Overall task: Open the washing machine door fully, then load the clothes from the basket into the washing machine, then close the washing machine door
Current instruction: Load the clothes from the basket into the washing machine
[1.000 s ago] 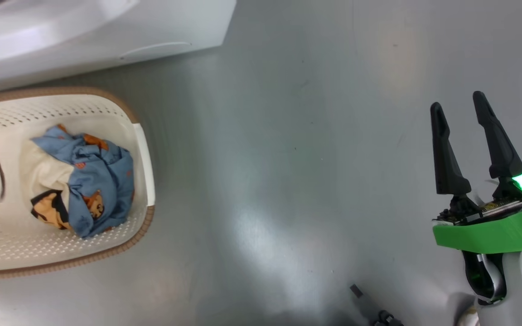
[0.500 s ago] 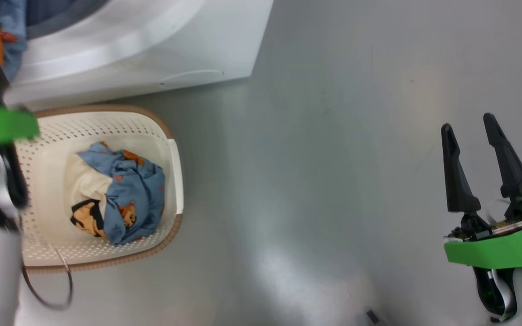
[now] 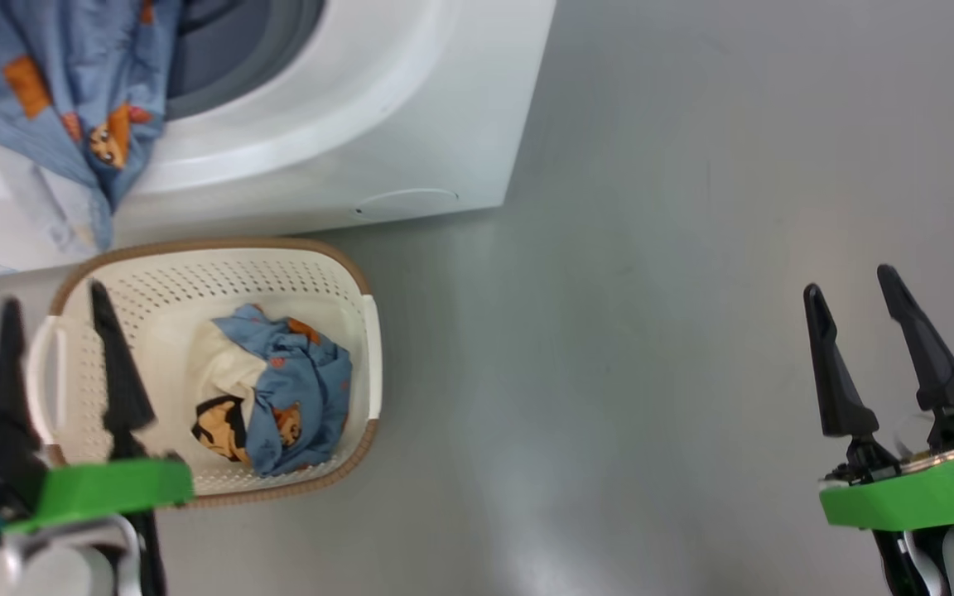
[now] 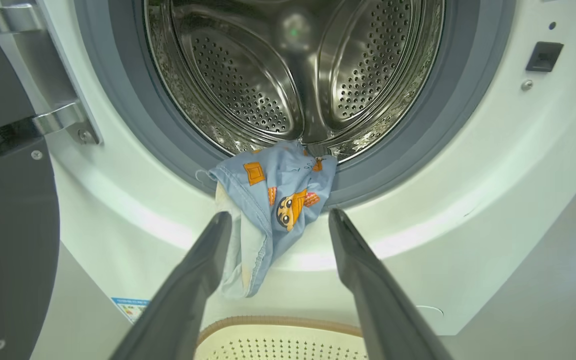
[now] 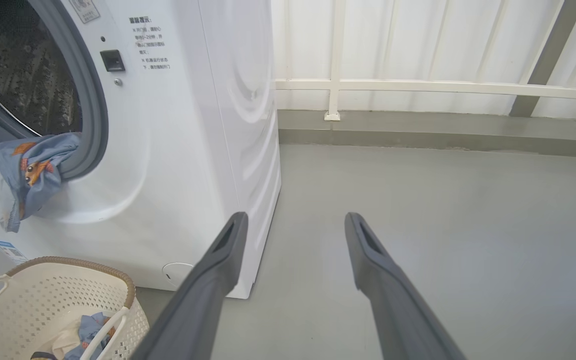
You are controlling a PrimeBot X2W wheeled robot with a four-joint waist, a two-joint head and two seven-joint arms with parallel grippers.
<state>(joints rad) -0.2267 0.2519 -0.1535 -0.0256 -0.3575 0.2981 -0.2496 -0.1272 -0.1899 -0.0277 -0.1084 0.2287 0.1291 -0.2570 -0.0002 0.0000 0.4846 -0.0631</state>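
Over the last second our head camera has swung toward the washing machine (image 3: 378, 124), so its front now takes up the view from 10 to 12 o'clock. The basket (image 3: 212, 245) only appears to have slid rightward. The real move is our left pincer (image 3: 55, 300): it has dropped back to 8 o'clock in the head view, fingers spread wide and empty, over the basket's left end.

It has left a blue printed piece (image 4: 273, 200) draped over the grey ring (image 4: 133, 125) at 6 o'clock of the drum (image 4: 248, 75) mouth, half inside and half hanging down the white front. The door (image 4: 8, 225) stands swung open at 9 o'clock in the left wrist view.

The rest of the clothes (image 3: 295, 397) still lie bunched in the basket, just below the machine. Our right pincer (image 3: 850, 280) waits at 4 o'clock over bare floor (image 3: 651, 248), wide and holding nothing.

We judge loading as partly done. The hanging piece must be pushed fully in, or the door would trap it.
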